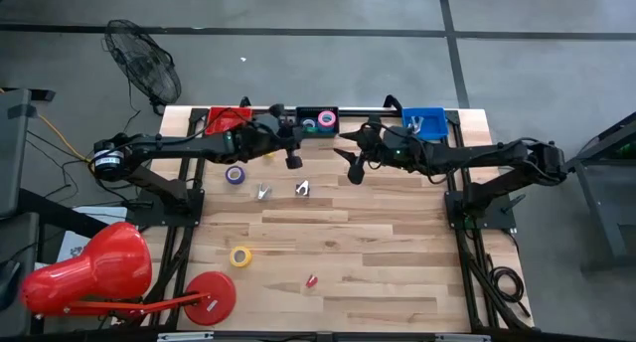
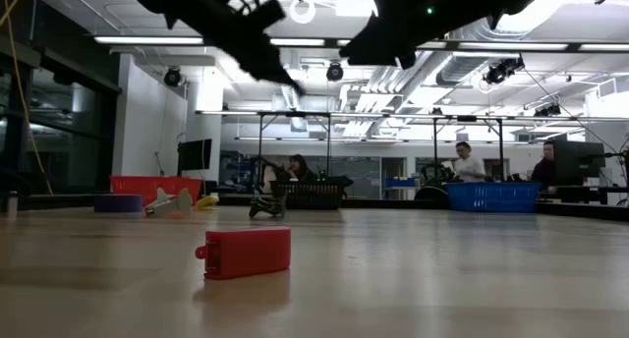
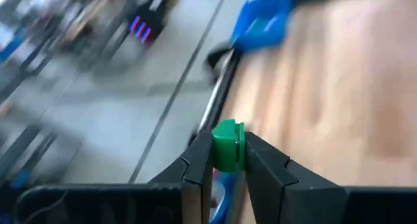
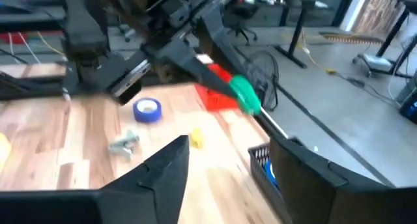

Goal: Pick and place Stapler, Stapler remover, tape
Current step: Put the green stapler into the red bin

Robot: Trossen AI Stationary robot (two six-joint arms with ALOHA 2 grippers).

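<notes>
A green stapler is in my left gripper (image 1: 294, 161), high over the table's far middle, in front of the black bin (image 1: 316, 123). My right gripper (image 4: 238, 178) stands open a little to its right, at the same height, with nothing between its fingers. A blue tape roll (image 1: 235, 174) and a yellow one (image 1: 239, 256) lie flat on the table. Two metal staple removers (image 1: 263, 192) (image 1: 302, 188) lie near the blue roll. A small red stapler (image 2: 246, 253) lies near the front edge. My left gripper pinches the green stapler by its sides between its two fingers. The stapler sits at the fingers' free ends (image 4: 245, 95). The fingers slant down toward the table's right side. The stapler is lifted clear of the table.
Along the far edge stand a red bin (image 1: 229, 118), the black bin, which holds a pink roll (image 1: 327, 117), and a blue bin (image 1: 424, 123). A red lamp with a flat disc base (image 1: 211, 297) stands at the front left corner. People sit in the room beyond.
</notes>
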